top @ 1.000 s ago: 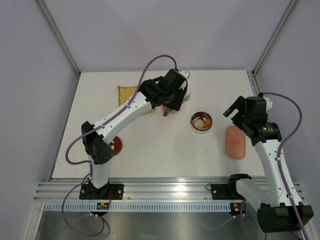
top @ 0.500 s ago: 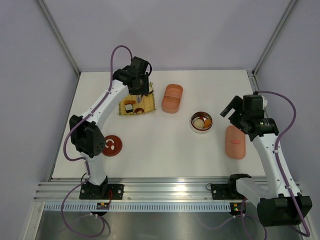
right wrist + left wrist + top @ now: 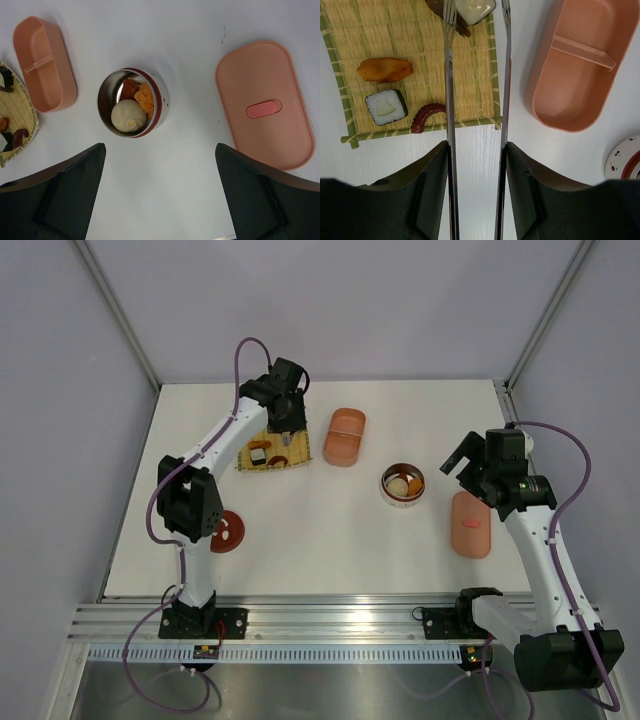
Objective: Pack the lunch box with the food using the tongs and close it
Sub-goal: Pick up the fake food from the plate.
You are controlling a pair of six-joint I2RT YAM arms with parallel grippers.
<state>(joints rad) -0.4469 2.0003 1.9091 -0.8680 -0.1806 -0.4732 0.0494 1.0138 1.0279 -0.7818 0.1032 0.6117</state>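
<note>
My left gripper (image 3: pixel 476 200) is half open, holding the tongs (image 3: pixel 449 100), whose two slim arms run up between its fingers (image 3: pixel 427 195). The tongs' tips stand apart on either side of a white food piece (image 3: pixel 475 7) at the far edge of the yellow mat (image 3: pixel 470 75). An orange-brown piece (image 3: pixel 385 69), a sushi block (image 3: pixel 386 106) and a red tentacle (image 3: pixel 427 115) also lie on the mat. The pink lunch box (image 3: pixel 580 70) stands open and empty beside the mat. My right gripper (image 3: pixel 160 200) hangs open near the box's pink lid (image 3: pixel 265 102).
A round steel bowl (image 3: pixel 105 95) with a white bun, an orange piece and a red-brown piece stands between the lunch box (image 3: pixel 345 437) and the lid (image 3: pixel 471 524). A red round lid (image 3: pixel 225 531) lies near the left arm's base.
My left arm has swung from over the lunch box back to the mat, and the tongs' arms have spread. The right arm has barely moved.
</note>
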